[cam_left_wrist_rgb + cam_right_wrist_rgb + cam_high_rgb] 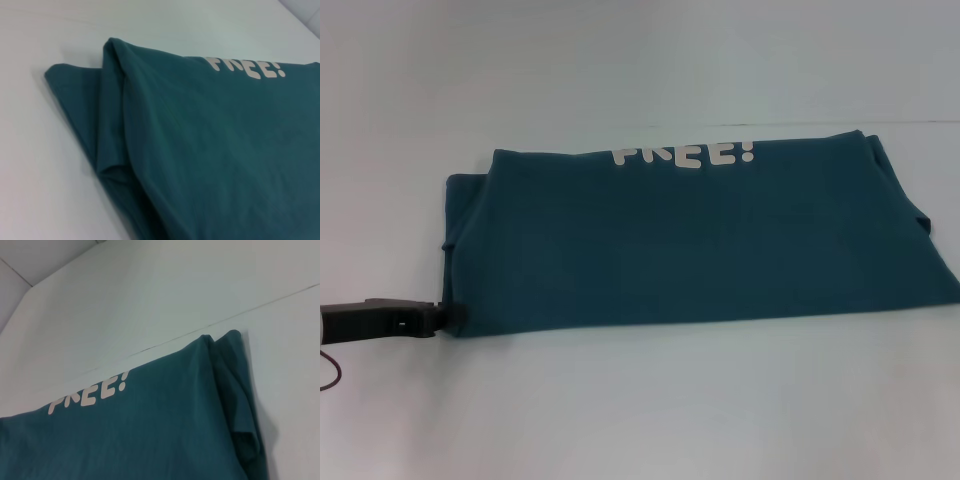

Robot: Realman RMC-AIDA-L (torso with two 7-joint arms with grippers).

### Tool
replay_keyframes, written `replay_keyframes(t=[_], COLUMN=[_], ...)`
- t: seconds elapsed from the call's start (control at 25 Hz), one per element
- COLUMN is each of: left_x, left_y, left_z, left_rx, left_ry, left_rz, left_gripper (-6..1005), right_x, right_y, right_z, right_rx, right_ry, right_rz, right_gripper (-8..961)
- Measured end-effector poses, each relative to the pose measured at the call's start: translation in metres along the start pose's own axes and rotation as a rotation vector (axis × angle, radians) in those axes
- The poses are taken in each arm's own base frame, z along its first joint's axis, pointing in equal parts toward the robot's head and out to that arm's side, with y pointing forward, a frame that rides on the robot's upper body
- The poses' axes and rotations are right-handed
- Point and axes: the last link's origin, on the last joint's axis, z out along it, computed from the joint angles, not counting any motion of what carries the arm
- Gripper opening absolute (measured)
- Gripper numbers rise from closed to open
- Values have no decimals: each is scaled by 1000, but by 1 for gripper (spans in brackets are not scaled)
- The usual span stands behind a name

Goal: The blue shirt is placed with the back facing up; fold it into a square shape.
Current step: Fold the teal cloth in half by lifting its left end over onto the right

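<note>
White bench [640, 420] fills every view, plain and matte, with a thin seam line running across it behind the garment. On it, lying about centre and stretching wide from the robot's left to its right, is the blue shirt [700, 250], already folded into a broad band with several layers stacked; the white "FREE!" lettering [685, 154] shows along its far edge, partly tucked under the fold. The cloth looks soft, light and limp, a plain knit that will sag and drape wherever it is not supported, and its layers may well slide over one another if only the top one is pinched. At the left end the under-layers stick out beyond the upper panel in loose ridges [107, 125], and at the right end a sleeve or side fold bunches along the edge [240, 405]. For the next fold I judge the sound hold to be at the corners of one short end, catching all layers together, so the band can be carried over onto itself toward a square. The left gripper [448, 316] sits low at the near left corner of the shirt, touching its edge; whether its jaws are parted or closed on the cloth cannot be told. The right gripper is not visible in any view.
</note>
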Motion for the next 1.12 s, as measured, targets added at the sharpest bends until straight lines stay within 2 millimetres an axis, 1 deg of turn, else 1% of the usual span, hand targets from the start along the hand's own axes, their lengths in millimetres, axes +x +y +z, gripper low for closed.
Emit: replay_keyframes(t=[0.08, 0.32, 0.88, 1.12], left_x=[0, 3, 7, 8], left_y=[0, 2, -4, -4], left_z=[1, 3, -5, -5], left_rx=[1, -2, 28, 34], left_ry=[-3, -6, -1, -4], left_rz=[4, 12, 11, 12], left_gripper=[113, -1, -1, 0], right_x=[0, 0, 2, 4], right_y=[0, 0, -3, -5], right_z=[0, 0, -2, -2], right_rx=[0, 0, 6, 17], right_ry=[0, 0, 1, 5], right_rz=[1, 3, 12, 23], right_gripper=[790, 790, 788, 779])
